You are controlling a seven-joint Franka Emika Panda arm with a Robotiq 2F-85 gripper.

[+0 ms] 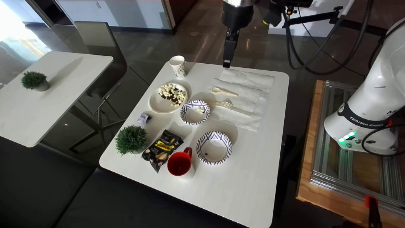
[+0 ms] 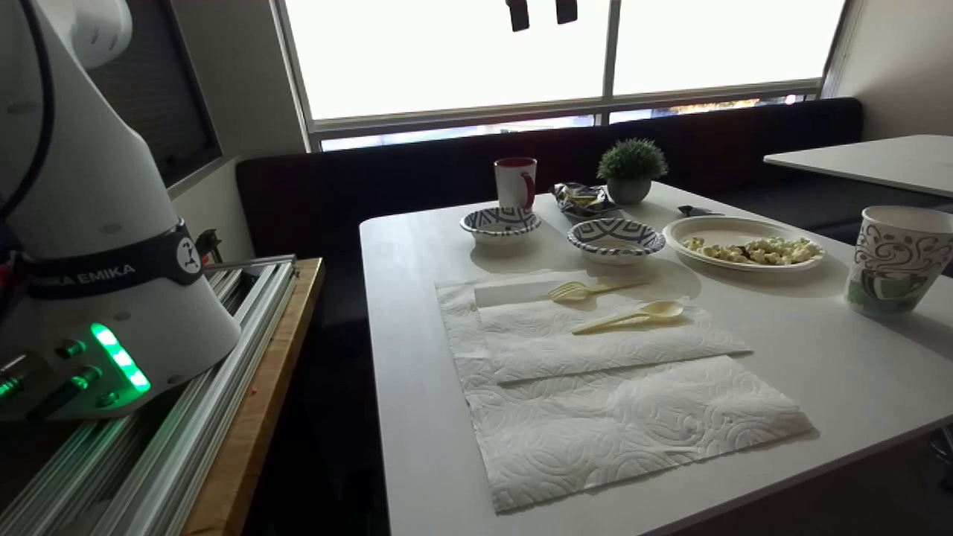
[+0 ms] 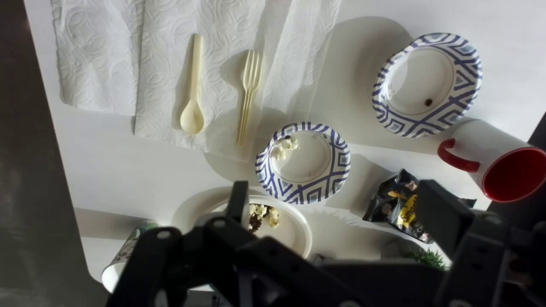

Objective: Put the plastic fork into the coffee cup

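The empty pincer (image 3: 335, 192) gapes wide above the table (image 1: 243, 177), coffee cup (image 1: 178, 67) near its edge, plastic fork (image 3: 250, 87) inward.

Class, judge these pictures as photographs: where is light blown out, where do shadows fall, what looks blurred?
In an exterior view, the window is mostly blown out white; in the wrist view, a shadow falls beside the plastic fork, and the open gripper looks dark and blurred.
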